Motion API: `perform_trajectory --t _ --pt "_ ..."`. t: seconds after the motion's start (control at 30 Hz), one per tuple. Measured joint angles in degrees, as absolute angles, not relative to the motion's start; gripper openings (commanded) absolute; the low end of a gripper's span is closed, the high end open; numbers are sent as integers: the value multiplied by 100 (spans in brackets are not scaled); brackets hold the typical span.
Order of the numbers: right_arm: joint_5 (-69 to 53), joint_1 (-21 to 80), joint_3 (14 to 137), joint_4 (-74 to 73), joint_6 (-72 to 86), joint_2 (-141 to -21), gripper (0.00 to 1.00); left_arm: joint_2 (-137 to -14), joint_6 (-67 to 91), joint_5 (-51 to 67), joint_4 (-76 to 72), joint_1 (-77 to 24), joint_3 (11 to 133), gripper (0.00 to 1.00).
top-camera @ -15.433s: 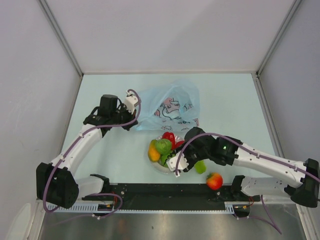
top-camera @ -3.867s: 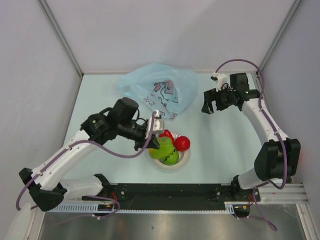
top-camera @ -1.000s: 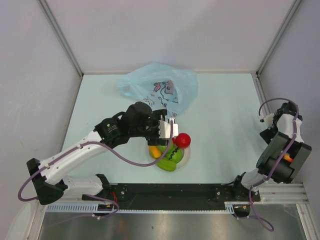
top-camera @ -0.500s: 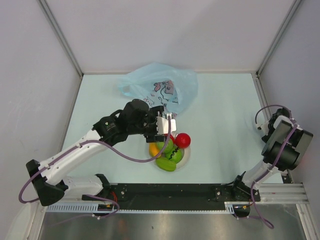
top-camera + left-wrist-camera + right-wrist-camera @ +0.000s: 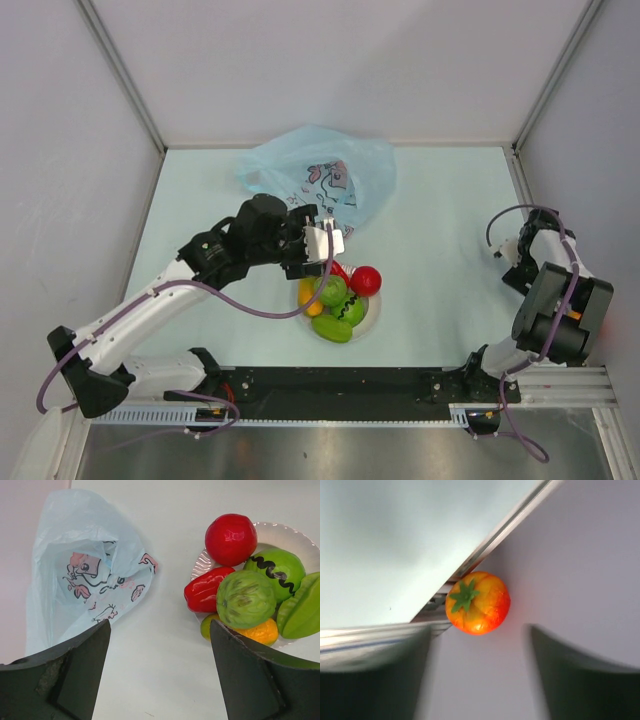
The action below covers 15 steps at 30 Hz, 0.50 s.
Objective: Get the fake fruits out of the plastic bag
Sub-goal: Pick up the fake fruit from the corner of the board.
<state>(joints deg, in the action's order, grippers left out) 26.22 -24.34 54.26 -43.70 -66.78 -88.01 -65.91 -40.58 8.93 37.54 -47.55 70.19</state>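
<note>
Crinkly translucent blue plastic bag (image 5: 318, 180) lies far-centre, shifted back and to the left. Left gripper (image 5: 159, 627), jaws wide and empty, has drawn back from the scalloped white plate (image 5: 287, 530) of glossy fruits (image 5: 245, 597). Right gripper (image 5: 479, 645), parted, now faces an orange-red fruit (image 5: 478, 602) by the right wall.

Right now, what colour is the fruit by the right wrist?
Orange-red fruit with a green leafy top; best in right wrist view.

I can read no words, numbers or brand marks anywhere; the bag (image 5: 75, 535) carries only a red-and-dark cartoon drawing (image 5: 95, 577), without legible letters.
</note>
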Motion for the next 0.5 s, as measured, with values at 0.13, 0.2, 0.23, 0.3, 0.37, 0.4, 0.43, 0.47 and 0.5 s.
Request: perform_trajectory --t 0.13,0.2,0.23,0.3,0.37,0.4,0.43,0.47,0.5 --pt "2639 -2390 5207 -4845 -6958 -8453 100 -6589 -4082 895 3756 -4751 7004 85" --pt "2670 -2473 4965 -4974 -7231 -8276 100 -6587 -4095 902 3752 -4748 6997 85" --pt "2696 -2532 4825 -4965 -7406 -8178 100 -6587 -4097 908 3745 -4746 6989 85" --pt "2770 -2657 4571 -4897 -7749 -8023 100 -6587 -4097 917 3739 -4746 6965 86" --pt "2871 -2792 4434 -4748 -8027 -8023 100 -6587 -4097 917 3739 -4744 6949 86" --pt "2912 -2836 4405 -4648 -8130 -8062 100 -6587 -4097 919 3739 -4744 6943 86" --pt "2976 -2912 4392 -4482 -8274 -8138 100 -6587 -4097 917 3739 -4744 6943 86" --pt "3017 -2956 4392 -4359 -8361 -8208 100 -6587 -4097 919 3736 -4744 6943 86" --pt "3083 -3000 4392 -4171 -8471 -8294 100 -6587 -4097 919 3739 -4744 6943 86"
